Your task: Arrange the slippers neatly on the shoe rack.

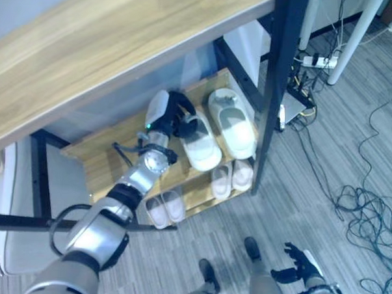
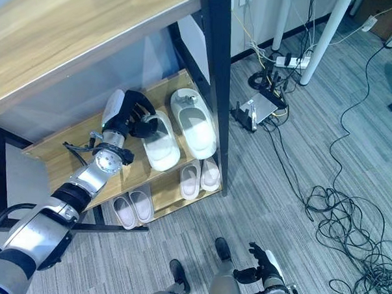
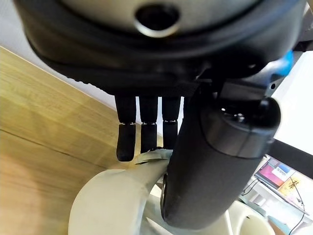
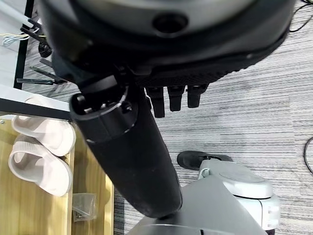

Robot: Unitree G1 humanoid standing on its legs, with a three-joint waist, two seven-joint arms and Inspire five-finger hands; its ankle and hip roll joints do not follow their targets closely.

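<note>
Two white slippers lie side by side on the middle shelf [image 1: 104, 157] of the wooden shoe rack. My left hand [image 1: 174, 117] reaches in under the rack's top and sits on the far end of the left slipper [image 1: 204, 146]. In the left wrist view its fingers [image 3: 142, 134] and thumb [image 3: 210, 161] pinch that slipper's rim [image 3: 112, 200]. The right slipper [image 1: 233, 126] lies free beside it, close to the black post. My right hand [image 1: 294, 263] hangs low over the floor with relaxed fingers, holding nothing.
The rack's wide wooden top [image 1: 90, 45] overhangs the shelves. A black post [image 1: 276, 92] stands at the front right corner. Two pairs of small pale slippers [image 1: 232, 176] [image 1: 166, 209] lie on the bottom shelf. Loose cables [image 1: 369, 213] and a power strip [image 1: 317, 60] lie on the floor to the right.
</note>
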